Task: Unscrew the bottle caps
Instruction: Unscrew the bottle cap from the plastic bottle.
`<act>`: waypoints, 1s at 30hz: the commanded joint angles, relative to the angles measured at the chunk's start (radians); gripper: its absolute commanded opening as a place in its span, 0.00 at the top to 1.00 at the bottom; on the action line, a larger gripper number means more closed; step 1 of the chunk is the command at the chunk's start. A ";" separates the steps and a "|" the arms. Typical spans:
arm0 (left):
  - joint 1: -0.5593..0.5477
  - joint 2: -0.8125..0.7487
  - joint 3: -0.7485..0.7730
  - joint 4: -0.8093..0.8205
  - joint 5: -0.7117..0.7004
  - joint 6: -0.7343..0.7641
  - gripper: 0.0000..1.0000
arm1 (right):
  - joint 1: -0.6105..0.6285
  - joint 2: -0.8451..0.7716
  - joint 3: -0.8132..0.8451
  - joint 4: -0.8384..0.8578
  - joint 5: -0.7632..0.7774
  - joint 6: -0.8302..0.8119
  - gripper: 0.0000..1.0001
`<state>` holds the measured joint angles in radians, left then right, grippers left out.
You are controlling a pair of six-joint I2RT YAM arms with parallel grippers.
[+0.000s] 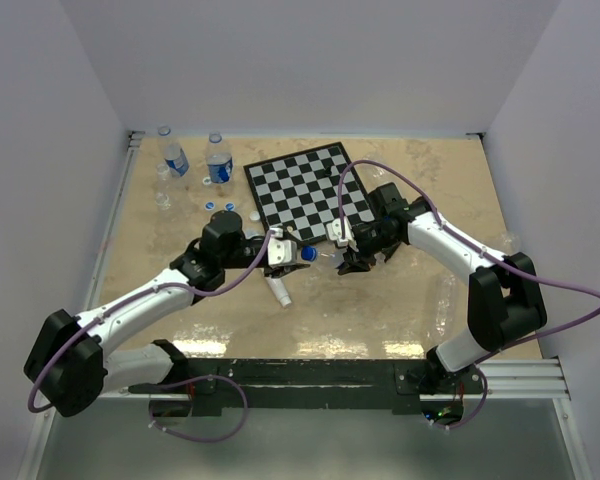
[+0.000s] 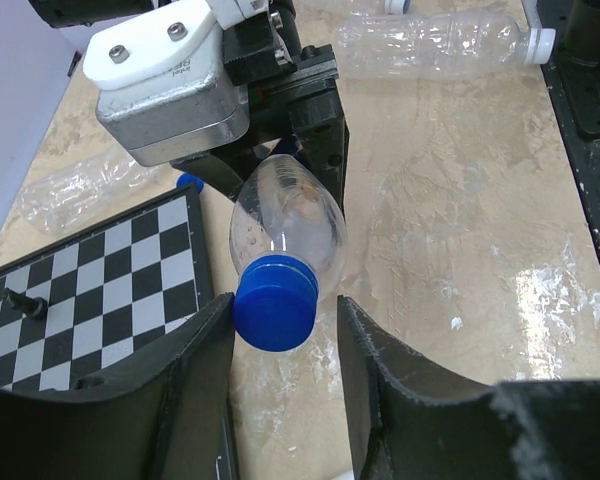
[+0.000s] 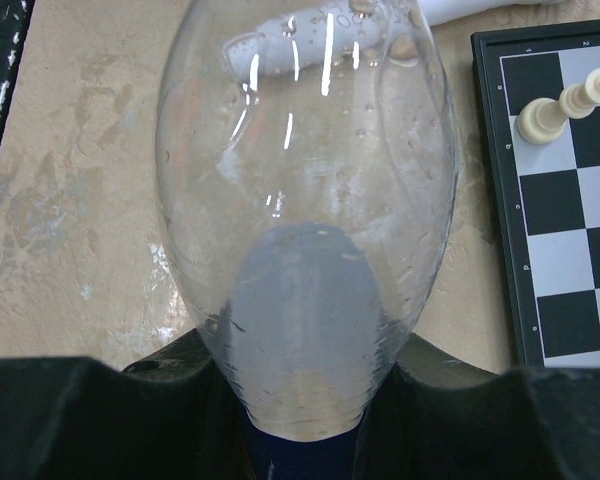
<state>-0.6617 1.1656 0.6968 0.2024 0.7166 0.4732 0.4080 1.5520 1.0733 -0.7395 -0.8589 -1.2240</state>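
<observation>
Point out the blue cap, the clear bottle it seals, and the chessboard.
blue cap (image 2: 274, 315): left wrist view, its side wall.
clear bottle (image 2: 288, 225): left wrist view, its rounded shoulder.
chessboard (image 1: 310, 185): top external view, a bare middle square.

In the right wrist view the clear bottle (image 3: 310, 200) is running off the top edge, its narrow end being hidden between black fingers (image 3: 80, 420). From above, the right gripper (image 1: 352, 260) is covering most of it, and the loose caps (image 1: 228, 206) are appearing only as tiny dots.

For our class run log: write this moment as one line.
right gripper: shut on bottle | left gripper: open, around blue cap | cap: still on
</observation>
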 commanded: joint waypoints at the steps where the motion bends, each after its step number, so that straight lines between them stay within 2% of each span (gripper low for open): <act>1: 0.002 0.014 0.046 0.061 0.049 -0.024 0.55 | 0.006 0.011 0.013 -0.003 -0.042 -0.015 0.92; 5: 0.001 0.019 0.058 0.065 0.055 -0.062 0.74 | 0.006 0.013 0.013 -0.001 -0.038 -0.012 0.93; 7: 0.001 0.020 0.066 0.066 0.044 -0.125 0.95 | 0.006 0.013 0.011 0.003 -0.035 -0.009 0.92; 8: 0.002 0.020 0.073 0.065 0.029 -0.164 1.00 | 0.006 0.013 0.010 0.005 -0.032 -0.005 0.93; 10: 0.001 0.019 0.098 0.031 -0.014 -0.270 1.00 | 0.005 0.013 0.008 0.011 -0.028 0.000 0.92; 12: 0.002 0.017 0.130 -0.010 -0.122 -0.460 1.00 | 0.006 0.014 0.007 0.015 -0.023 0.004 0.93; 16: 0.001 0.014 0.208 -0.243 -0.444 -0.911 1.00 | 0.006 0.020 0.008 0.019 -0.019 0.008 0.93; 19: 0.002 0.054 0.277 -0.424 -0.511 -1.160 1.00 | 0.008 0.026 0.010 0.020 -0.017 0.012 0.93; 21: 0.002 0.092 0.316 -0.484 -0.496 -1.252 1.00 | 0.009 0.028 0.010 0.022 -0.016 0.014 0.93; 24: 0.001 0.115 0.294 -0.428 -0.451 -1.352 1.00 | 0.011 0.030 0.008 0.026 -0.012 0.020 0.93; 30: 0.002 0.137 0.311 -0.399 -0.480 -1.334 1.00 | 0.011 0.028 0.004 0.034 -0.003 0.029 0.93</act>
<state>-0.6727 1.2953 0.9615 -0.2260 0.3061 -0.7994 0.4084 1.5906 1.0729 -0.6910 -0.8280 -1.1877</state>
